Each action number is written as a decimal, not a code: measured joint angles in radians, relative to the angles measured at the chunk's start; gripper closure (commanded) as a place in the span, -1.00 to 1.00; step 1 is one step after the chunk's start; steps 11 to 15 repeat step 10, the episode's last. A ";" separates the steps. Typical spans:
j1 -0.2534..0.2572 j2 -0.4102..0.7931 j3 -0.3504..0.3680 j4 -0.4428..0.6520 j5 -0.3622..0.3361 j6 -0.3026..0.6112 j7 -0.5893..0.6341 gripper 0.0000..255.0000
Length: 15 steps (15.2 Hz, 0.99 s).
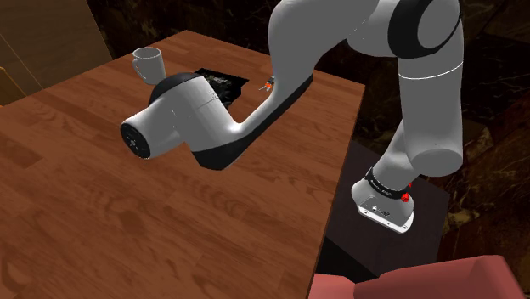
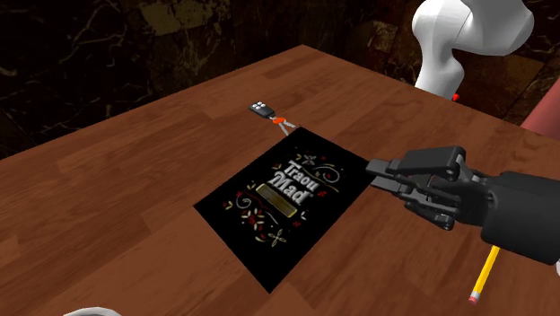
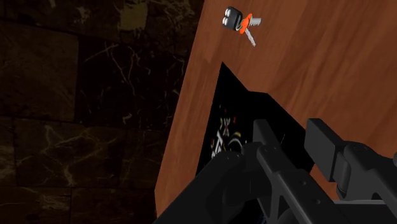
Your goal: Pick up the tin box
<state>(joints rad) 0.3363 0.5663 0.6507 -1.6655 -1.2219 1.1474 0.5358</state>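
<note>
- The tin box [image 2: 287, 193] is a flat black rectangle with pale ornate lettering on its lid. It lies flat on the brown wooden table [image 2: 135, 162], about mid-table in the second exterior view.
- The black gripper [image 2: 390, 184] comes in from that view's right, and its tips are just beside the box's right corner.
- The claw's two fingers [image 3: 321, 143] stand apart in the wrist view and clasp nothing. Whether a tip touches the box I cannot tell.
- A bunch of keys [image 2: 269, 112] with an orange tag lies just beyond the box's far corner.
- A yellow pencil [image 2: 485, 272] lies near the gripper, at the second exterior view's lower right.
- In the shoulder view a white mug [image 1: 149, 61] stands at the table's far edge, left of the box.
</note>
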 measured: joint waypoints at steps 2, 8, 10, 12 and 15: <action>-0.001 -0.015 0.004 0.003 0.002 -0.007 -0.015 1.00; -0.005 -0.059 0.013 0.018 0.007 -0.028 -0.067 1.00; -0.005 -0.066 0.013 0.027 0.004 -0.033 -0.083 1.00; -0.005 -0.066 0.013 0.027 0.004 -0.033 -0.083 1.00; -0.005 -0.066 0.013 0.027 0.004 -0.033 -0.083 1.00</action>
